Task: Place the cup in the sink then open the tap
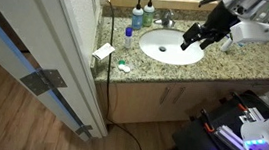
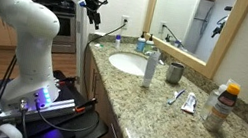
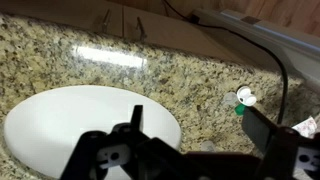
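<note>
Nothing done yet: cup (image 2: pixel 175 74) stands on granite countertop (image 2: pixel 156 117) near back edge, just beside sink (image 2: pixel 128 65), not in it. Gripper (image 3: pixel 190 140) spread, empty, hovers above basin. Left: grasp cup, place, open tap (image 1: pixel 149 9)

No text, brand or number is legible in any view. Labels on the pale plastic bottle (image 2: pixel 221 108) at the frame's right and the small white tube (image 2: pixel 189 103) beside it are too small to read.
</note>
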